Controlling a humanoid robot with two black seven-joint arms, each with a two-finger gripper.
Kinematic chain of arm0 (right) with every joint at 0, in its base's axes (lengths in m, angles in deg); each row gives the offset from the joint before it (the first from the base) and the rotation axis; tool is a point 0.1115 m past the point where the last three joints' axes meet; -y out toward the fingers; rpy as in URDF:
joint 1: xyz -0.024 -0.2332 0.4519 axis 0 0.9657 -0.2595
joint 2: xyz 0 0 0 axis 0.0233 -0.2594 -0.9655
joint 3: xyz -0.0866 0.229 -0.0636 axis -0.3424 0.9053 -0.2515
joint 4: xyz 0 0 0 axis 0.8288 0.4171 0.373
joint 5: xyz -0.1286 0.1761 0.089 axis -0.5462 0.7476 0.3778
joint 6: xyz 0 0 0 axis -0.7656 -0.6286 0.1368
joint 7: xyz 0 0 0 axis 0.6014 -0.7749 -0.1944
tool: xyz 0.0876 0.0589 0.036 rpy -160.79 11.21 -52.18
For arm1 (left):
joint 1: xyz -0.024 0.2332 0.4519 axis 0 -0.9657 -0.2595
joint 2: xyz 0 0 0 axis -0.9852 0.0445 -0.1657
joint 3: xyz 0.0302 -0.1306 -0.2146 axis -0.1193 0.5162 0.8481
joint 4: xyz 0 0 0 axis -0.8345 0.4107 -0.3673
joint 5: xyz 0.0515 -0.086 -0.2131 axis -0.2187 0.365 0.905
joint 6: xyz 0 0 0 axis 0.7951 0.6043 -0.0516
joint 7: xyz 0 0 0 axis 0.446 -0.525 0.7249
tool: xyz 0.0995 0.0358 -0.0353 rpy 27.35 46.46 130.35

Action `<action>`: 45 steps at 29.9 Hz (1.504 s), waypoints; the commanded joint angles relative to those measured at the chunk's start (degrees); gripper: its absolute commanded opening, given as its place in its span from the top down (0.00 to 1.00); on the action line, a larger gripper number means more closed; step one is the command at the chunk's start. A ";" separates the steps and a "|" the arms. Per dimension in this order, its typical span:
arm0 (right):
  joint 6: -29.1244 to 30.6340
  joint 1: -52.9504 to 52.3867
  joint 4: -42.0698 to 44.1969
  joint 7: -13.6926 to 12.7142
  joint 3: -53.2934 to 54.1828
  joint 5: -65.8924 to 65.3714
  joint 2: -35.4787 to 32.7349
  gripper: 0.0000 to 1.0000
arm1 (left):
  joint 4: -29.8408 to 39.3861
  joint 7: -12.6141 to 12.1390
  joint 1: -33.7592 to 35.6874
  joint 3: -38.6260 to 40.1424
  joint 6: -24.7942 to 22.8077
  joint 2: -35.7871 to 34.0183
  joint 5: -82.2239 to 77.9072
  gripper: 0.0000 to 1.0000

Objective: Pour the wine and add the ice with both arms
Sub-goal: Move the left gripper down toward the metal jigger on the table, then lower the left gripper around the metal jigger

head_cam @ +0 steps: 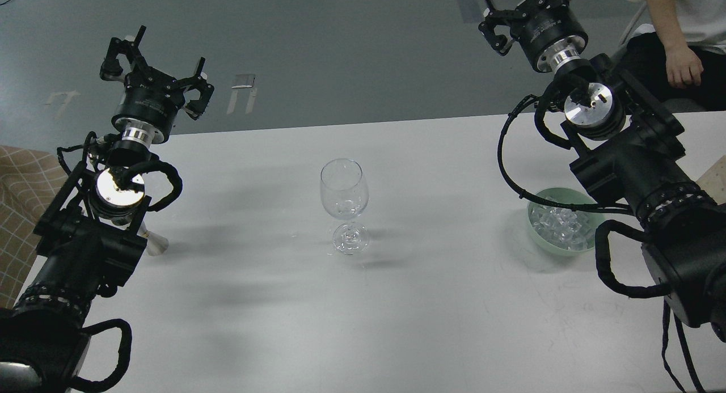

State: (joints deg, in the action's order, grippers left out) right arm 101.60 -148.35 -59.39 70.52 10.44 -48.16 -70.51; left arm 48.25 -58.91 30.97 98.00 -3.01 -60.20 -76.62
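A clear stemmed wine glass [343,203] stands upright in the middle of the white table [363,313]; any wine in it is too faint to make out. Several clear ice cubes [558,224] lie in a pale green bowl [535,238] at the right, partly behind my right arm. My left gripper [159,70] is raised beyond the table's far left edge, open and empty. My right gripper [524,10] is raised beyond the far right edge, open and empty. Both are well away from the glass.
A small metal cone-shaped cup [154,244] stands on the table at the left, mostly hidden behind my left arm. A person [680,41] sits beyond the far right corner. A checked cloth [22,183] lies off the left edge.
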 commanded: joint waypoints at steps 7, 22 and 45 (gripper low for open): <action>0.14 5.89 -8.21 0.00 -0.02 -0.09 -0.16 0.00 | 5.42 0.14 -4.46 -1.40 -0.07 -2.86 -0.05 0.02; -0.47 8.80 -9.90 -0.27 -0.02 -0.09 -1.48 0.00 | 15.10 0.06 -11.32 -0.35 0.45 -8.14 1.10 0.01; -1.97 22.07 -27.21 -0.62 0.77 0.00 -6.49 0.00 | 54.03 0.05 -59.03 19.42 -1.74 -19.39 1.09 0.01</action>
State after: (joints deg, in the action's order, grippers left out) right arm 99.71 -127.41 -85.81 69.89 10.84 -48.16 -76.64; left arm 98.98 -59.13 -21.78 113.57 -4.76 -80.15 -75.89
